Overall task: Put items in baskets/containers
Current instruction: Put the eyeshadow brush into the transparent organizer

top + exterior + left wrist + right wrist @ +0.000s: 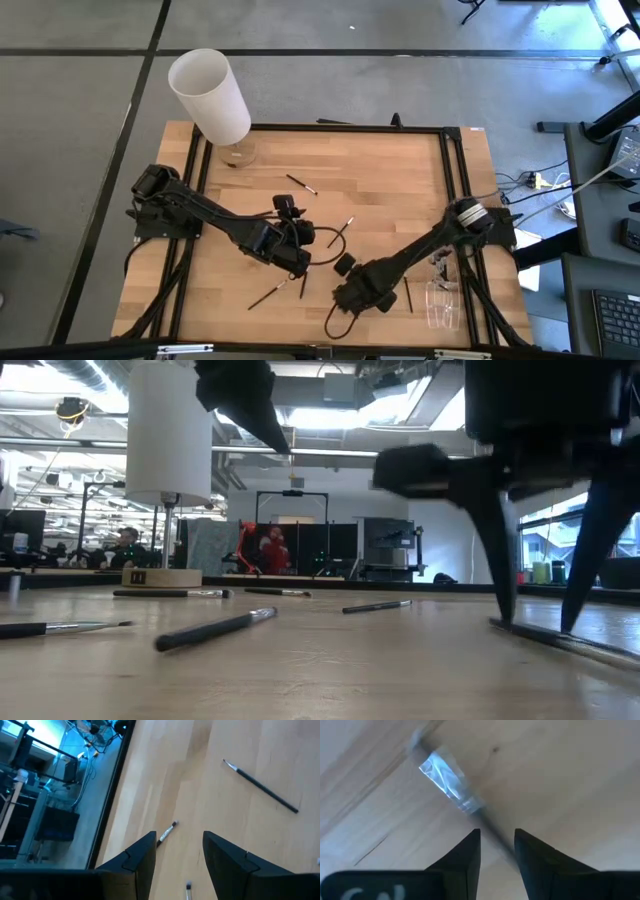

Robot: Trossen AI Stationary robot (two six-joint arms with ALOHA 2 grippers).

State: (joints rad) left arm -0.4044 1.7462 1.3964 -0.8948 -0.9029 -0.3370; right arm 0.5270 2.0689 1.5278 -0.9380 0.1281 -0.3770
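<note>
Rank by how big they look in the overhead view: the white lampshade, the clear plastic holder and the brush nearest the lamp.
1. White lampshade, by far the largest.
2. Clear plastic holder, faint against the table.
3. Brush nearest the lamp, a thin sliver.

The pale wooden table top (pixel 380 180) looked smooth, with a faint grain. A thin black brush (pixel 451 782) had a shiny silver metal band (very bright). The clear plastic holder (pixel 444 303) looked glossy. The tall white lamp shade (pixel 210 95) looked matt.

brush (pixel 451 781) beneath right end effector (pixel 497 851): blurred, handle hidden between fingers. clear holder (pixel 443 303) by table (pixel 380 180) edge: outline barely discernible.
</note>
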